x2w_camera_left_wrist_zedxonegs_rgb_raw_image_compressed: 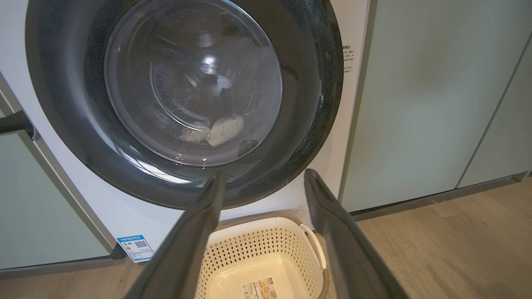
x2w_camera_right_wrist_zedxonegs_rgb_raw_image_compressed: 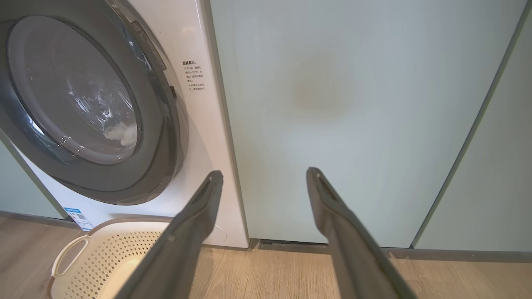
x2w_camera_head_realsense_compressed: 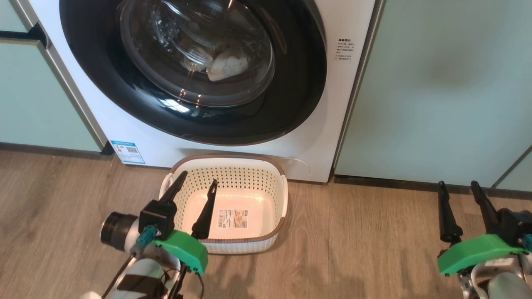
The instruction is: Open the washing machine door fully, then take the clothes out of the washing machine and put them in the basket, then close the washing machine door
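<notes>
Wood-look plank floor (x2w_camera_head_realsense_compressed: 374, 249), pale green cabinet panels (x2w_camera_head_realsense_compressed: 436, 83) on both sides of the washer (x2w_camera_head_realsense_compressed: 349, 124).

Washer: white front-loader, standing on the floor between the panels. Blue-and-white sticker (x2w_camera_head_realsense_compressed: 129, 151) at its lower left corner; small block of printed text to the right of the door.

Door (x2w_camera_head_realsense_compressed: 291, 104): slightly ajar, glossy black rim a little off the washer front at its right edge, with glare on the glass bowl.

Clothes (x2w_camera_head_realsense_compressed: 228, 64): inside the drum, seen through the glass as a pale crumpled lump low in the window. Faint line print visible. Colour details too blurred by the glass to tell.

Basket (x2w_camera_head_realsense_compressed: 282, 195): on the floor just in front of the washer, below the door. Cream, perforated walls, brown rim, white side handle. Nothing in it but the label (x2w_camera_head_realsense_compressed: 232, 218) on its bottom.

Left hand (x2w_camera_head_realsense_compressed: 198, 178): fingers spread wide, holding nothing. It hangs over the left side of the basket, fingers pointing toward the washer, tips short of the door.

Right hand (x2w_camera_head_realsense_compressed: 457, 185): fingers spread wide, holding nothing. It is over bare floor, well apart from the basket, facing the right-hand cabinet panel.
</notes>
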Controlling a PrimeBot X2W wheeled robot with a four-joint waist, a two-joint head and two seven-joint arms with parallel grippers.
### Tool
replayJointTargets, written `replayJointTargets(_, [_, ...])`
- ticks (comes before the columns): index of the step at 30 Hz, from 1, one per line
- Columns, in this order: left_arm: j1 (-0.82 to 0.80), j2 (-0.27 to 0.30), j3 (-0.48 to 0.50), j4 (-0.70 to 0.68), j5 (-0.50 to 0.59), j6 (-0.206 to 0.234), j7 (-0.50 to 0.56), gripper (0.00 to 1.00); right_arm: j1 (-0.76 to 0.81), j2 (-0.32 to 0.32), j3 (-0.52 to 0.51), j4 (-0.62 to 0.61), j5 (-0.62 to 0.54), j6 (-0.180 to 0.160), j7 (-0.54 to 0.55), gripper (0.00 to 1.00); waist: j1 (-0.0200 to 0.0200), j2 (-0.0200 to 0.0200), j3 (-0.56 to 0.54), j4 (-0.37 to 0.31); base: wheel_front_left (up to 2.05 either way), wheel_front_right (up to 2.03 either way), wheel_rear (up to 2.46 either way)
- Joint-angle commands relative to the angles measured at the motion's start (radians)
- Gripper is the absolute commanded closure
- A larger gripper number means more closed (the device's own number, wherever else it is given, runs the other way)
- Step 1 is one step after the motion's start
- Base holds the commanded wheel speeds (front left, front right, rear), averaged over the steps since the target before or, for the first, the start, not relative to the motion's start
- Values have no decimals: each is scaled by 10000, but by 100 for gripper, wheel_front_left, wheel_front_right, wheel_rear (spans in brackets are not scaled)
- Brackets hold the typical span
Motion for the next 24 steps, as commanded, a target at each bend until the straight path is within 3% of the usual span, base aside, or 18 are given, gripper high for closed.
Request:
replayJointTargets(1, [-510,82,390,-273,-38,4,-65,0,-389,-158,212,-298,29,2,-109,0,0,0,5,3,0,0,0])
replayJointTargets(22, [-592,-49,584,-129,164,-148,-65,0,-441,-158,233,-238,20,2,-109,0,0,0,76,-29,0,0,0])
replayJointTargets(23, [-591,-51,586,-129,176,-157,-65,0,-449,-158,226,-226,23,2,-109,4,0,0,74,-33,0,0,0])
replayJointTargets(24, [-589,-56,590,-128,181,-167,-65,0,-461,-158,241,-226,83,2,-109,62,0,0,72,-34,0,0,0])
